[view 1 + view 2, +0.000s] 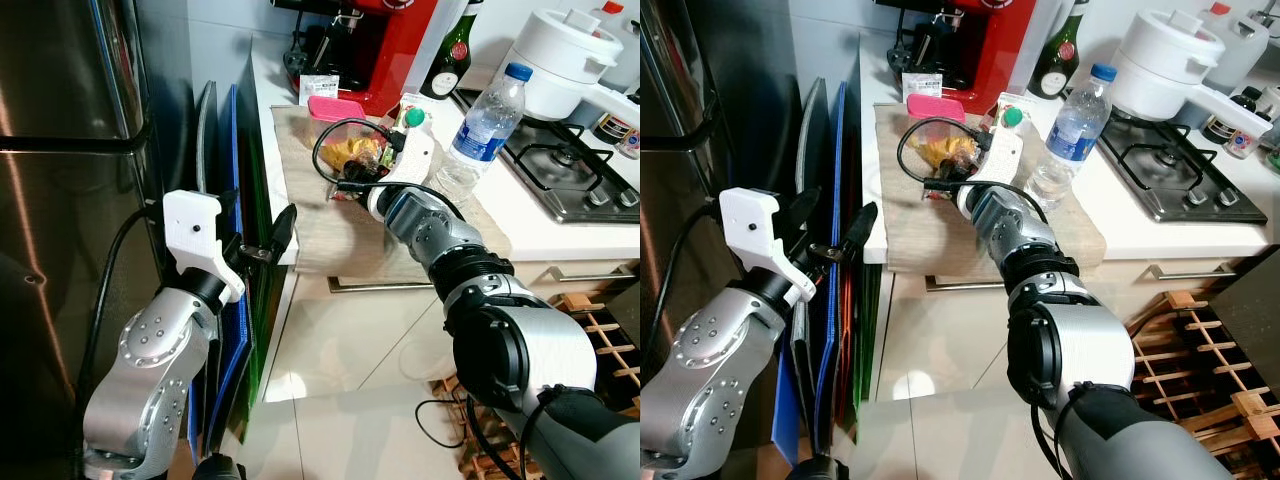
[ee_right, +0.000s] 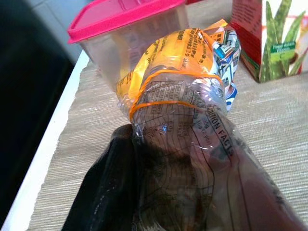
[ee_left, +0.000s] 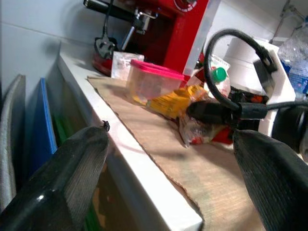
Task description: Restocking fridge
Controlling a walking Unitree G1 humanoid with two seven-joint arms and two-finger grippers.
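A clear snack bag (image 2: pixel 183 96) with a yellow-orange pack inside and rubber bands around it lies on the woven mat (image 1: pixel 320 235) on the counter. My right gripper (image 1: pixel 348 186) is shut on the bag's near end, and one black finger (image 2: pixel 103 192) shows under the plastic. Just behind the bag stands a pink-lidded plastic box (image 1: pixel 335 110), with a carton with a green cap (image 1: pixel 412 116) beside it. My left gripper (image 1: pixel 264 240) hangs open at the counter's left edge, next to the steel fridge (image 1: pixel 60 150), holding nothing.
A water bottle (image 1: pixel 487 122) stands on the mat right of my right arm. A red coffee machine (image 1: pixel 385 45), a dark bottle (image 1: pixel 455 50) and a white cooker (image 1: pixel 560 55) line the back. Blue boards (image 1: pixel 228 180) stand between fridge and counter. A gas hob (image 1: pixel 570 170) lies far right.
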